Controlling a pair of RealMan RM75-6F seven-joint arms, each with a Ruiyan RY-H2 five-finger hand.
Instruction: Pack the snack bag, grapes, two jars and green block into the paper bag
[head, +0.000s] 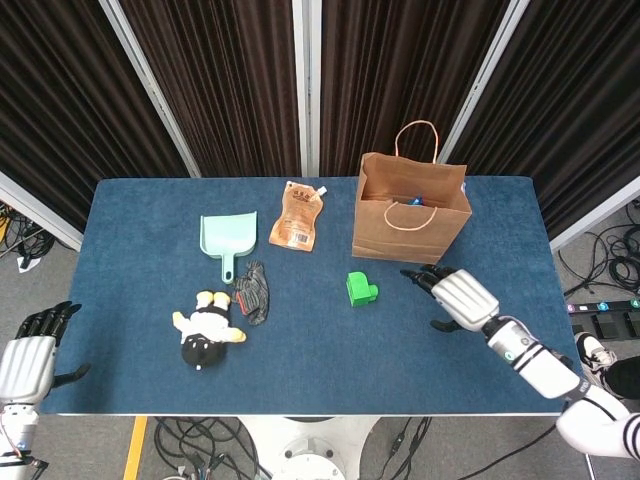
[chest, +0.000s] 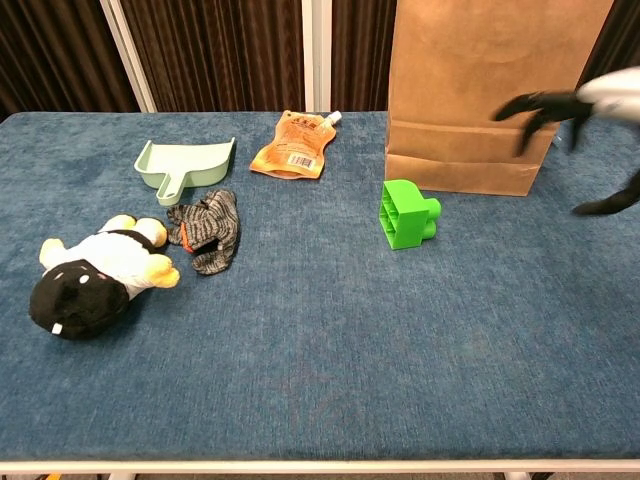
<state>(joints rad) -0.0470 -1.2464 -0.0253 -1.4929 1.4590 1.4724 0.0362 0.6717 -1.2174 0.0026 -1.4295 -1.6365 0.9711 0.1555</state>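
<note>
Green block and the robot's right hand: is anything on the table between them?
No. In the head view only bare blue table lies between the green block and the right hand, which holds nothing.

Right hand (head: 461, 298) empty, fingers spread, left hand (head: 28, 358) open, low

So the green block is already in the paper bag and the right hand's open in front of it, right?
Not quite. The green block sits on the table in front of the paper bag, as the head view shows. The right hand is open, holding nothing.
</note>
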